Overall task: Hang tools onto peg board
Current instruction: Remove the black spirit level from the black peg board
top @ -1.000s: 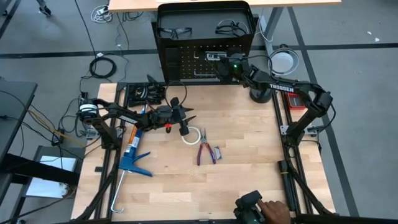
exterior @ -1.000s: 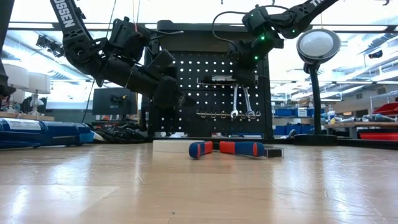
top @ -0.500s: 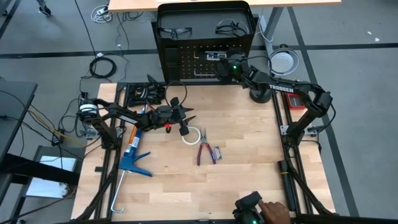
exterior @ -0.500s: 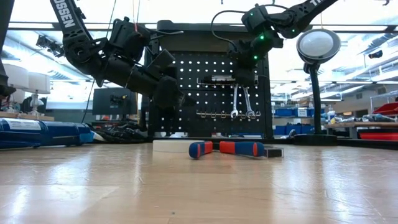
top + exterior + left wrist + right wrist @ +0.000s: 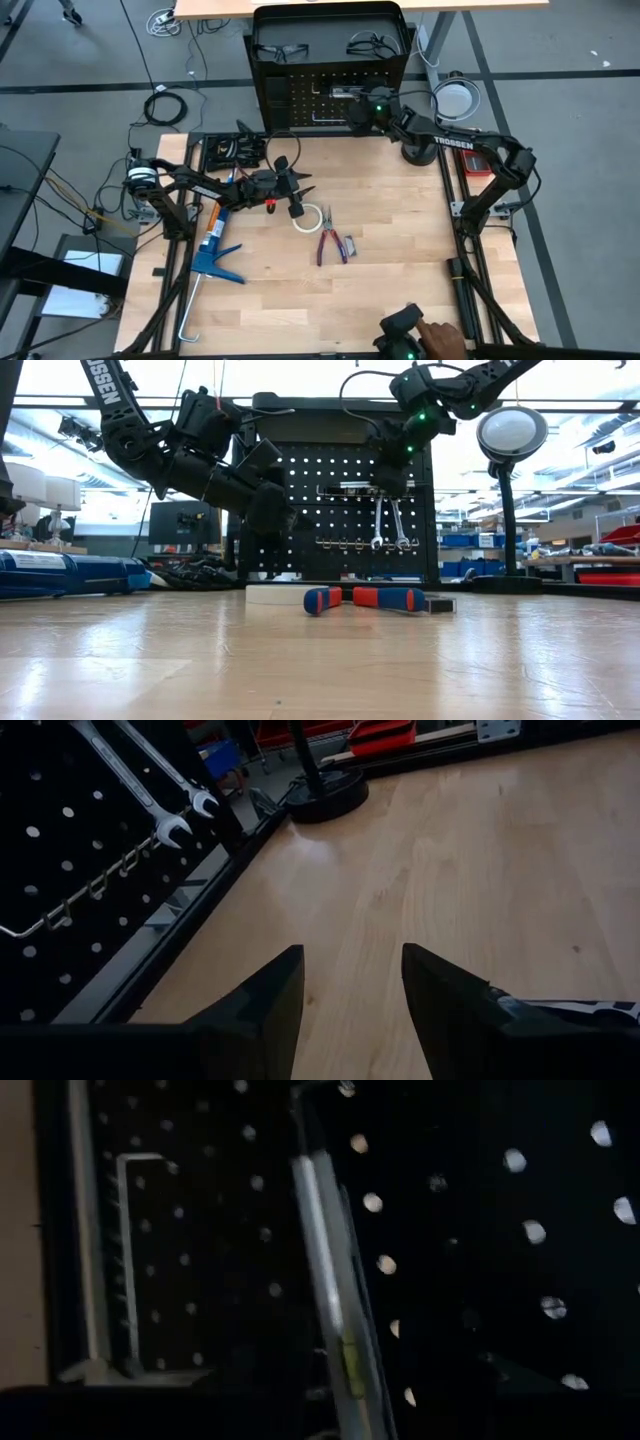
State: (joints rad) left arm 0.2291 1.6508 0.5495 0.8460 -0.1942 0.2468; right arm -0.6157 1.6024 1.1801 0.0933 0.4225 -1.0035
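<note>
hanging on the upright black perforated peg board (image 5: 340,510) at the far edge of the pale wooden counter (image 5: 380,280) are two silver wrenches (image 5: 388,523), side by side on a row of small silver hooks, and above them a black bar with pale windows (image 5: 348,488) lying level across the panel. the right gripper (image 5: 392,480) sits high against the board at the bar's end nearest the wrenches; its jaws are partly open; whether they are moving cannot be told. in the right wrist view the bar (image 5: 335,1295) runs close along the perforated panel. two pairs of dark-framed safety glasses (image 5: 280,50) rest on top of the board's box-like frame. the left gripper (image 5: 350,985) hovers over the counter near the board's left side, jaws apart and holding nothing. red-handled pliers (image 5: 328,238) and a white tape roll (image 5: 307,217) lie mid-counter, just beside each other. a large blue caulking gun (image 5: 212,250) lies well to the left.
</note>
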